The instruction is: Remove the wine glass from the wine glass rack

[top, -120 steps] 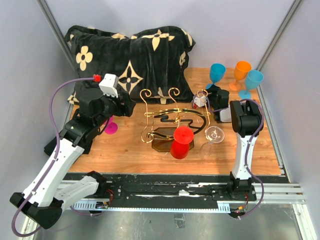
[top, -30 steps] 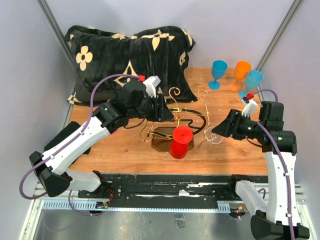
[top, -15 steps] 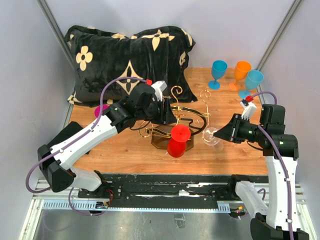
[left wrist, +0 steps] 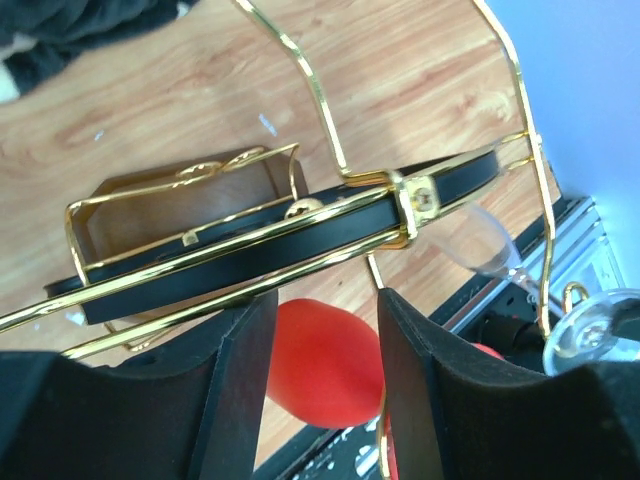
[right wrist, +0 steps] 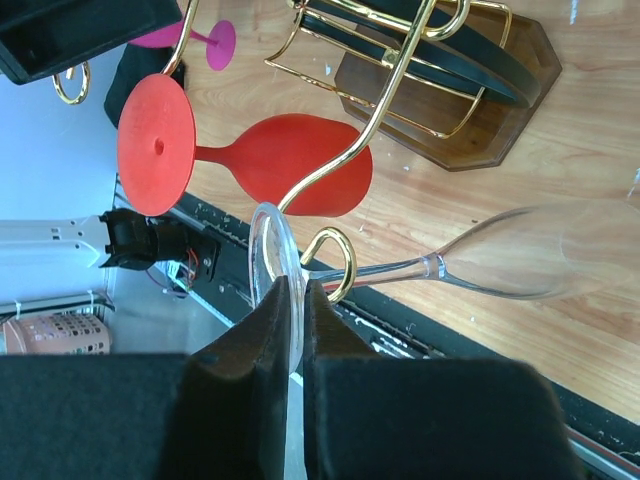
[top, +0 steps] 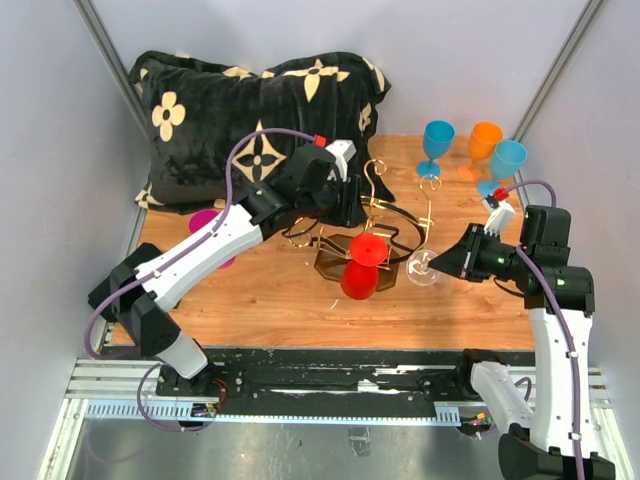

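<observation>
The gold wire wine glass rack [top: 392, 228] stands on its dark brown base [top: 334, 262] mid-table; it also shows in the left wrist view [left wrist: 250, 250] and the right wrist view [right wrist: 440, 60]. A clear wine glass [top: 422, 268] hangs sideways with its stem through a gold hook [right wrist: 335, 258]. My right gripper [right wrist: 296, 300] is shut on its foot [right wrist: 268, 250]. A red wine glass [top: 362, 265] hangs on the rack too. My left gripper [left wrist: 320, 300] is open at the rack's black ring, with a gold wire against one finger [left wrist: 415, 400].
A black flowered pillow [top: 260, 110] fills the back left. Two blue goblets [top: 435, 142] [top: 507, 160] and an orange one [top: 485, 140] stand at the back right. A magenta glass [top: 205, 225] lies behind the left arm. The table's front edge is well in front of the clear glass.
My right gripper has closed on the clear glass's foot. The left arm has swung toward the back right, and the rack with its glasses has shifted the same way.
</observation>
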Controlling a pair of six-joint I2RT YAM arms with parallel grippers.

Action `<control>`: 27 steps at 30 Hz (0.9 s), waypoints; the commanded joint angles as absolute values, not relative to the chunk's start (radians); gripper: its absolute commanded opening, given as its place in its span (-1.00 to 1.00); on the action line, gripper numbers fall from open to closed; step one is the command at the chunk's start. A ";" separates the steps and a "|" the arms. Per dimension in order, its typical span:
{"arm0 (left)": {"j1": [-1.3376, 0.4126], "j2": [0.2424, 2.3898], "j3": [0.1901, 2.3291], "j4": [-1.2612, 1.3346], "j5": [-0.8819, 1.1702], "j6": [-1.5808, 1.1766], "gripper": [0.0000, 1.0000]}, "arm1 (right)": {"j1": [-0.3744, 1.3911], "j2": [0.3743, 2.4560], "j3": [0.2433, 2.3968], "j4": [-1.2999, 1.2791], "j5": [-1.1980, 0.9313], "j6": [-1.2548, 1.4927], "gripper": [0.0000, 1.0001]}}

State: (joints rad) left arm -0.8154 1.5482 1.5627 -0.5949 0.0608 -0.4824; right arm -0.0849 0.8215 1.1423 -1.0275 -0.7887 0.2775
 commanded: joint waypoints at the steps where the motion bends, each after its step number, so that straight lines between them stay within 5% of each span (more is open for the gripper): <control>1: -0.813 1.640 1.698 -0.588 0.030 -0.397 0.03 | -0.141 0.856 1.106 -0.959 -0.729 0.271 -0.99; 13: -0.712 1.817 1.969 -0.644 0.082 -0.363 -0.03 | -0.173 0.993 1.127 -0.689 -0.765 0.408 -0.99; 27: -0.710 1.586 1.803 -0.580 0.068 -0.356 0.04 | -0.187 1.026 1.272 -0.702 -0.714 0.433 -0.81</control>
State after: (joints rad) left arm -0.7063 1.6535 1.8320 -0.6163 0.0704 -0.3637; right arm -0.1608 1.0508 1.2152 -0.6891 -0.7490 0.4229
